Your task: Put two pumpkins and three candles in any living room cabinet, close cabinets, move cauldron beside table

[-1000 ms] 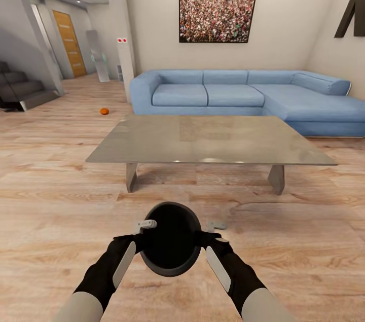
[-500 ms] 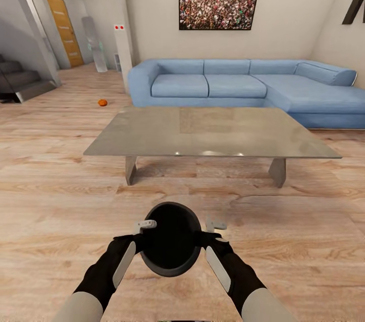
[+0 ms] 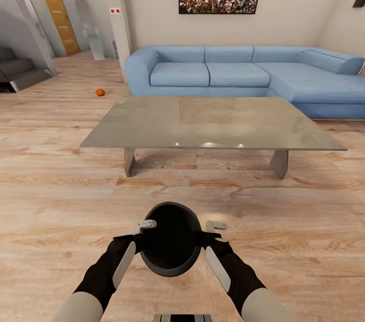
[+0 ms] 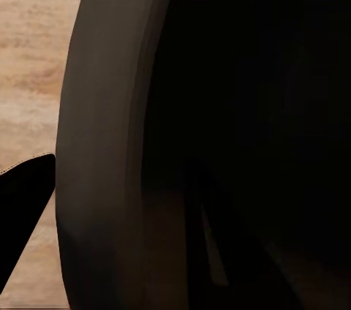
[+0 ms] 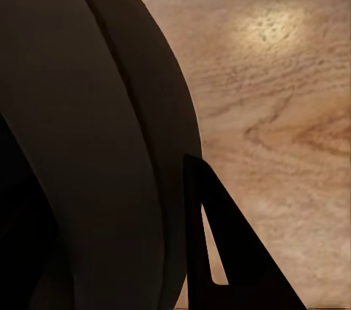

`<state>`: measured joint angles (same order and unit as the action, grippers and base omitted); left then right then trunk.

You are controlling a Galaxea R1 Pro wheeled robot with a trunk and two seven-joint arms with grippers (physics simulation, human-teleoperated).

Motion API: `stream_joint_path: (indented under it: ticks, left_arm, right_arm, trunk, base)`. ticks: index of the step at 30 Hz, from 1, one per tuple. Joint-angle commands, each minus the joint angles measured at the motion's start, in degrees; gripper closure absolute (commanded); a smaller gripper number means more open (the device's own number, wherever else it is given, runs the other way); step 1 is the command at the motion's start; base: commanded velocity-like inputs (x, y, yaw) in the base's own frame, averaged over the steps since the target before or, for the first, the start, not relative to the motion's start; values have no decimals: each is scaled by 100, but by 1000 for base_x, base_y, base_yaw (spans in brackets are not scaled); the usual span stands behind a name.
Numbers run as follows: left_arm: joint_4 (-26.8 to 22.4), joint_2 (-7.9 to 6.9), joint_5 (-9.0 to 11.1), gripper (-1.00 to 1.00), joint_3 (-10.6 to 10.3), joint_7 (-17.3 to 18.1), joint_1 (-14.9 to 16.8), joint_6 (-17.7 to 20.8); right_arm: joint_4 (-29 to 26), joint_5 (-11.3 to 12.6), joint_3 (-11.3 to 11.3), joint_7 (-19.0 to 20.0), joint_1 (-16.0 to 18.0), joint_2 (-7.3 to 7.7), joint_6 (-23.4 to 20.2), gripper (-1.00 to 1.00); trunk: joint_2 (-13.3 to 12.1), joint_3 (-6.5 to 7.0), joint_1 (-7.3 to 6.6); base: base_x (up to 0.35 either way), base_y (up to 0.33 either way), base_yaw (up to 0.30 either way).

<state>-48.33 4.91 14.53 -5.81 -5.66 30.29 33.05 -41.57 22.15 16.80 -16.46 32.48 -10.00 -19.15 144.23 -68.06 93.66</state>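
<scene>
Black cauldron [image 3: 171,238] clamped between both arms — left jaws on one rim edge, right jaws opposite, grey table [image 3: 213,124] ahead

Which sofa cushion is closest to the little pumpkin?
The left seat cushion, beside the sofa's rounded armrest. The pumpkin lies on the floor off that end; the middle and right cushions sit farther along.

2 arms forward, left claw [image 3: 144,224], right claw [image 3: 212,224], jaw state unclear
</scene>
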Motion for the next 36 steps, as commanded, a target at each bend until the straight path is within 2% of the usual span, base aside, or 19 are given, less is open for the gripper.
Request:
stream_joint_path:
  ticks: [1,3,10,36]
  left_arm:
    - [-255,-7,41,100,19,-58,4,26]
    - [-255,-7,41,100,19,-58,7,26]
    - [-255,-7,41,100,25,-58,4,30]
    - [-255,-7,41,100,31,-58,7,35]
  right_arm:
    - [-10,-36,-72,-50,4,0,-35,100]
    - [-11,-36,-74,-50,4,0,-36,100]
    - [-9,-36,-81,-50,4,0,-37,100]
    - [-18,-36,-81,-50,4,0,-37,100]
  trunk:
    - [4,-27,0]
    - [7,-72,5]
    - [7,-72,5]
    - [7,-72,5]
  base:
    - [0,0,0]
    - [0,0,0]
    - [26,0,0]
    - [245,0,0]
